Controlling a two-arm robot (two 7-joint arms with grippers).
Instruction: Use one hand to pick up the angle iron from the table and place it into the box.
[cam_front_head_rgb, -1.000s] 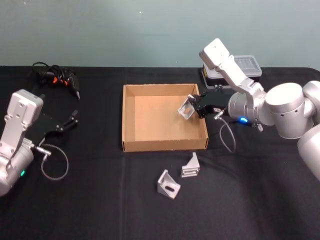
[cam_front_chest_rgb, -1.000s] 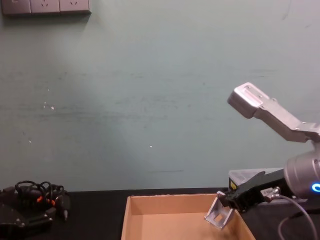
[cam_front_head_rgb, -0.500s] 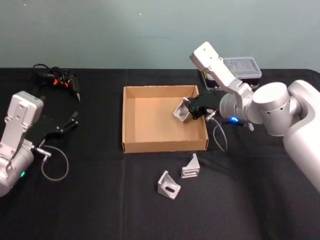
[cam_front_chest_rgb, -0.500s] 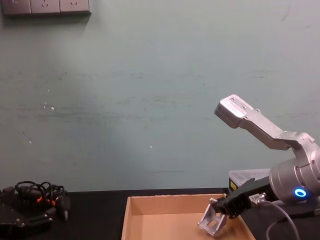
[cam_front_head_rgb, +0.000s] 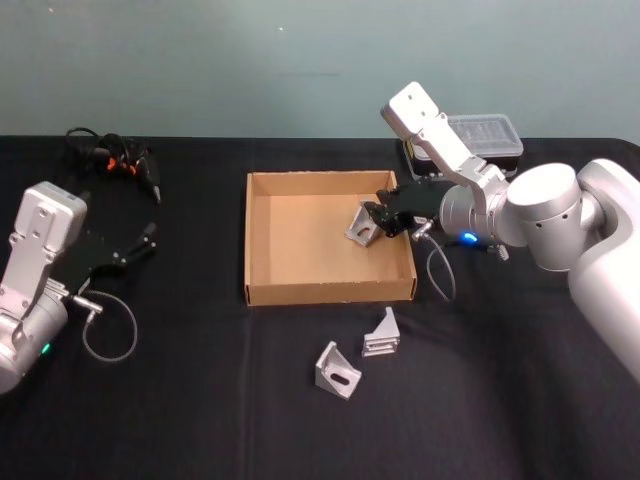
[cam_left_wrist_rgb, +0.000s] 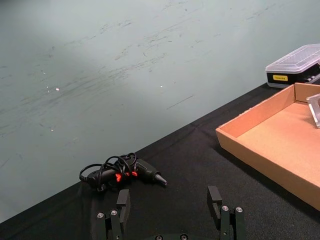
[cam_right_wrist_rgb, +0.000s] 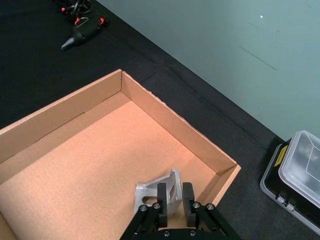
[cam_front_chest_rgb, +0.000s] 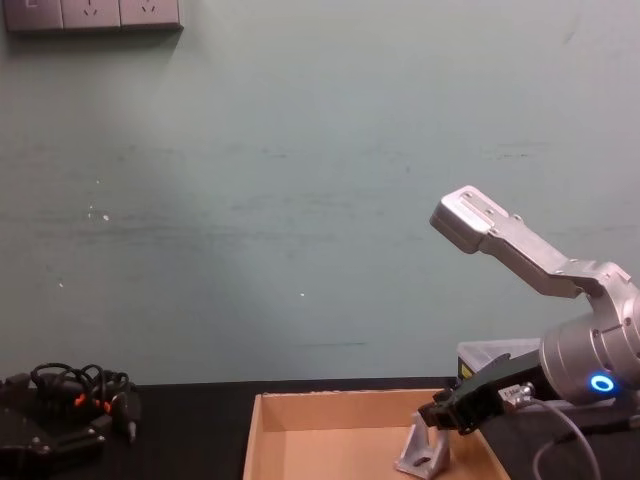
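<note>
Silver angle iron (cam_front_head_rgb: 362, 226) is sitting inside the cardboard box (cam_front_head_rgb: 330, 292), near its right wall; right gripper (cam_front_head_rgb: 385, 218) is releasing it. Left gripper (cam_front_head_rgb: 140, 245) is idling at table (cam_front_head_rgb: 500, 400) left, jaws spread.

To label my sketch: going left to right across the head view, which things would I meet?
left hand → nearer loose angle iron → farther loose angle iron → plastic case. Omitted, overlapping: box, right hand, boxed angle iron.
</note>
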